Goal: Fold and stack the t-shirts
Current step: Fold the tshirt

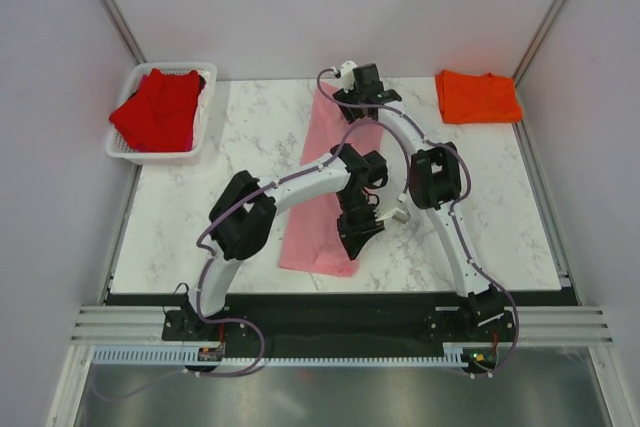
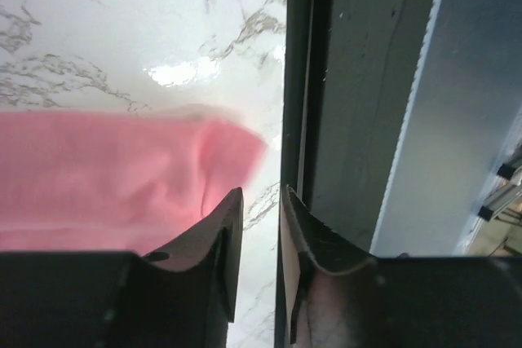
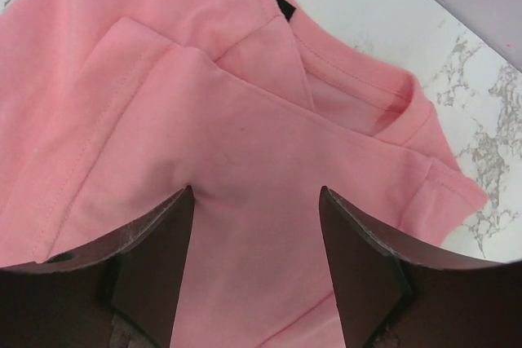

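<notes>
The light pink t-shirt (image 1: 312,232) lies as a long folded strip down the middle of the marble table. My left gripper (image 1: 358,235) is low at its near right corner; in the left wrist view the jaws (image 2: 261,193) stand narrowly apart with bare marble between them and the pink cloth (image 2: 106,177) just to their left. My right gripper (image 1: 358,90) is at the far end, partly open (image 3: 257,193), tips resting on the folded pink cloth (image 3: 245,112) by the collar and its dark tag (image 3: 283,6). The orange t-shirt (image 1: 477,95) lies folded at the far right. The red t-shirt (image 1: 157,110) lies in the basket.
A white mesh basket (image 1: 150,155) stands at the far left corner. The table's dark front edge (image 2: 298,79) runs right beside my left gripper, with a metal rail (image 2: 457,120) beyond it. Grey walls enclose the table on three sides.
</notes>
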`<action>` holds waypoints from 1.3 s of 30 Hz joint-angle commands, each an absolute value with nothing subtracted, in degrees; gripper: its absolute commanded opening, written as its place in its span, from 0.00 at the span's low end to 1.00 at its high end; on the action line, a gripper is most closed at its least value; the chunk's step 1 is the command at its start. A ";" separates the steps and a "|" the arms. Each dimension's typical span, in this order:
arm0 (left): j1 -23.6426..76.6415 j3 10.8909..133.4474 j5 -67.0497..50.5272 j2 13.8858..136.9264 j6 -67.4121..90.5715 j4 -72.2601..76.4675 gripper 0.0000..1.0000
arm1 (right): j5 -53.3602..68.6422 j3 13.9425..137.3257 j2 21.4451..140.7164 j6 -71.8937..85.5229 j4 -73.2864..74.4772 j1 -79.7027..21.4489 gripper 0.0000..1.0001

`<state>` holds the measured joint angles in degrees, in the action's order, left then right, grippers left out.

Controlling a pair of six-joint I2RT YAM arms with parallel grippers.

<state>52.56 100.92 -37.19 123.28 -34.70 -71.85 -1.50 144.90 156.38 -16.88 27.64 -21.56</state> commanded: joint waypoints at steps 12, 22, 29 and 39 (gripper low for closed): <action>51.59 96.34 -32.35 111.62 -31.11 -66.19 0.52 | 1.65 122.01 131.05 -11.25 25.58 -17.58 0.73; 49.83 91.67 -34.45 115.92 -29.62 -57.66 0.48 | 3.96 119.61 135.07 -9.67 25.93 -16.53 0.70; 49.83 91.93 -38.05 121.02 -28.83 -55.81 0.48 | 4.92 125.41 141.15 -8.88 25.84 -16.00 0.70; 50.89 95.97 -42.01 129.27 -26.98 -53.70 0.48 | 7.47 131.82 148.96 -7.38 27.14 -16.00 0.70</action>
